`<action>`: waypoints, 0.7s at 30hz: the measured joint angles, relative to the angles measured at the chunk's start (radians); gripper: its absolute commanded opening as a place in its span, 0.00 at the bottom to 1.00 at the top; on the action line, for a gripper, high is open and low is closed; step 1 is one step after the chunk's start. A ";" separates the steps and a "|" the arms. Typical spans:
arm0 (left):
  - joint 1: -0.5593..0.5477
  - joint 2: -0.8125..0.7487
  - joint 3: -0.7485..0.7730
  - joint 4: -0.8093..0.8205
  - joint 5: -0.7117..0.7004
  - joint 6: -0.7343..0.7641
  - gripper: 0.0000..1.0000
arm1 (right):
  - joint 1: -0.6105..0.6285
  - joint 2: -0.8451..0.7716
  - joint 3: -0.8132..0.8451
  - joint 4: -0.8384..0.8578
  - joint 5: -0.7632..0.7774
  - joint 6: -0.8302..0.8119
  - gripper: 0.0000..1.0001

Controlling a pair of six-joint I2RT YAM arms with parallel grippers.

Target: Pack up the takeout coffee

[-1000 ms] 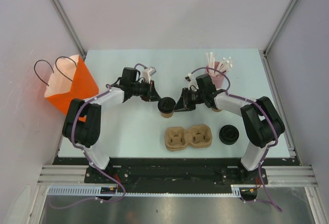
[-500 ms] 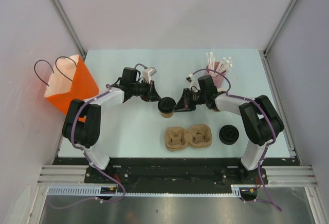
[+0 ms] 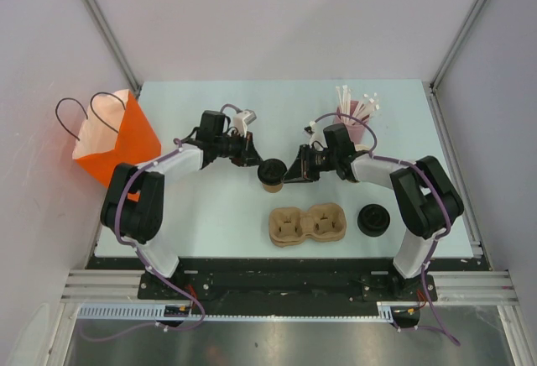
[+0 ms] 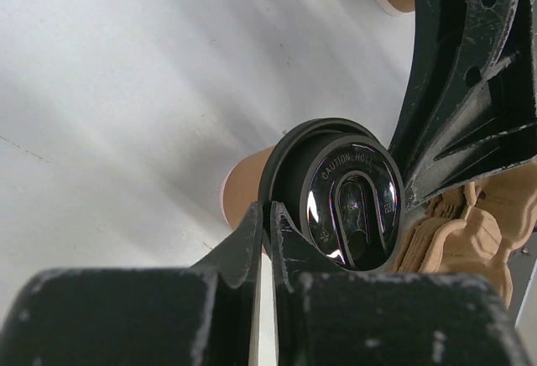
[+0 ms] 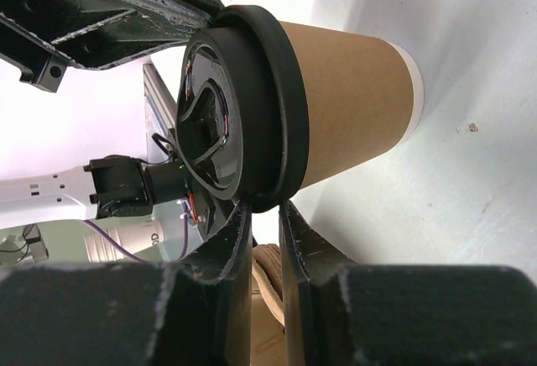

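The takeout coffee (image 3: pixel 271 174), a brown paper cup with a black lid, stands mid-table between both arms. My left gripper (image 3: pixel 262 167) reaches it from the left. In the left wrist view its fingers (image 4: pixel 252 232) are shut on the thin rim of the lid (image 4: pixel 348 198). From the right comes my right gripper (image 3: pixel 285 173). The right wrist view shows its fingertips (image 5: pixel 239 219) shut on the lid's thick rim (image 5: pixel 281 114), with the brown cup wall (image 5: pixel 352 97) beyond. The cup's base rests on the table.
A cardboard cup carrier (image 3: pixel 307 223) lies just in front of the cup. A loose black lid (image 3: pixel 374 219) sits to its right. An orange paper bag (image 3: pixel 113 135) stands open at the table's left edge. A pink straw holder (image 3: pixel 357 122) stands behind the right arm.
The right arm's forearm has shifted slightly. The cup and the left gripper keep the same place.
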 measured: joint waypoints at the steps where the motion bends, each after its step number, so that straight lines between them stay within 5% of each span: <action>1: -0.001 -0.002 0.000 -0.001 -0.001 0.000 0.07 | 0.002 -0.011 0.000 -0.003 0.007 0.000 0.00; 14: -0.015 -0.011 0.016 -0.031 -0.040 0.007 0.09 | 0.040 -0.093 0.012 -0.092 0.154 -0.009 0.07; 21: -0.021 -0.020 0.025 -0.063 -0.059 0.007 0.10 | 0.042 -0.108 0.020 -0.122 0.181 -0.016 0.18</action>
